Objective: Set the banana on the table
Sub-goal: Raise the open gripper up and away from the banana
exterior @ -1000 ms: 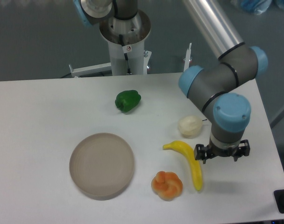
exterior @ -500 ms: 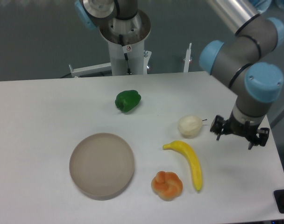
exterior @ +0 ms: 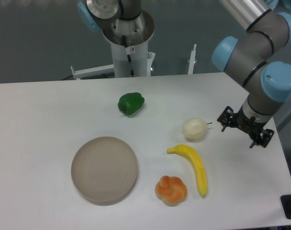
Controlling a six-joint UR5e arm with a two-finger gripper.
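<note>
The yellow banana (exterior: 192,166) lies flat on the white table (exterior: 40,124), right of the tan plate and beside the orange bun. Nothing holds it. My gripper (exterior: 243,129) hovers up and to the right of it, near the table's right edge and just right of the cream fruit. Its dark fingers are spread apart with nothing between them.
A round tan plate (exterior: 104,169) sits at the front middle. An orange knotted bun (exterior: 171,189) sits near the banana's lower left side. A pale cream fruit (exterior: 195,129) lies above the banana. A green pepper (exterior: 131,103) rests further back. The arm's base (exterior: 128,38) stands behind the table.
The gripper has risen away from the banana and swung up and right toward the table's right edge. The banana stays where it lay.
</note>
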